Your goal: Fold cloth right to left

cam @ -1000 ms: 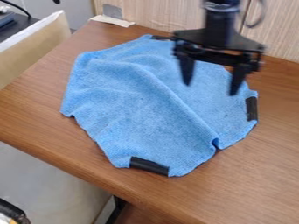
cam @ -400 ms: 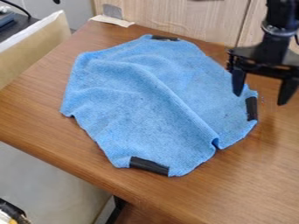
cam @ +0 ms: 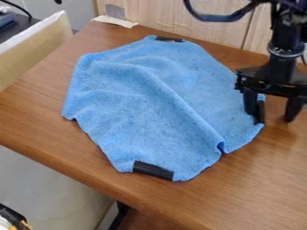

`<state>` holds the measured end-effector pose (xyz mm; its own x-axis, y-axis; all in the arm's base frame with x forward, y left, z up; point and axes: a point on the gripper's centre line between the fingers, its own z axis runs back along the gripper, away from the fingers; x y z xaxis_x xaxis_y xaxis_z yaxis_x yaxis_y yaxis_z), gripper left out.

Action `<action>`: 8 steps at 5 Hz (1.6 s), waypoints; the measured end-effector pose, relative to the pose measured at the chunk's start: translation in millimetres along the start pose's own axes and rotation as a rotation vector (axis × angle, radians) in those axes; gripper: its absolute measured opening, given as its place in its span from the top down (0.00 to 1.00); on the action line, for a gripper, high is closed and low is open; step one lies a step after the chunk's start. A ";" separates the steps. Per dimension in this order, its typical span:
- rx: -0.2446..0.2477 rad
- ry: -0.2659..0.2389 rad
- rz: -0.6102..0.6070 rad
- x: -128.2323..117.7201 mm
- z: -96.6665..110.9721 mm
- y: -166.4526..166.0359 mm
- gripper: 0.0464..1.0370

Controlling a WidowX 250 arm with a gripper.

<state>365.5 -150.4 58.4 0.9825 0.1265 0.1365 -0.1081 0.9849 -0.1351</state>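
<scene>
My gripper (cam: 271, 117) stands open at the right edge of the cloth. One finger is in front of the black strip on that edge, and the other is off the cloth, over bare wood; whether the tips touch anything I cannot tell. The blue cloth (cam: 144, 108) lies spread on the table with a long raised ridge running from its upper left down to a notch at the lower right. Black strips mark its top, right and bottom edges.
The brown wooden table (cam: 240, 193) has its front edge running diagonally at the lower left. Behind it rises a light wood panel (cam: 180, 20). A pale paper scrap (cam: 115, 21) lies at the back left corner.
My gripper has moved right from above the cloth's upper part, then down to the right edge. Its fingers stay apart, and the cloth has kept its shape.
</scene>
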 end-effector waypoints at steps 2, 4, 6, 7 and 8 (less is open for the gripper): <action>0.000 0.007 -0.002 -0.9 0.7 6.1 0.77; -0.004 0.014 -0.064 0.2 4.6 -2.2 0.98; -0.023 0.028 -0.137 4.0 20.1 2.9 0.99; -0.031 -0.007 -0.134 12.7 60.4 20.0 0.99; -0.033 -0.039 -0.092 16.6 92.8 56.9 0.99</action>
<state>361.6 -81.3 144.1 0.9813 0.0412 0.1879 -0.0123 0.9883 -0.1523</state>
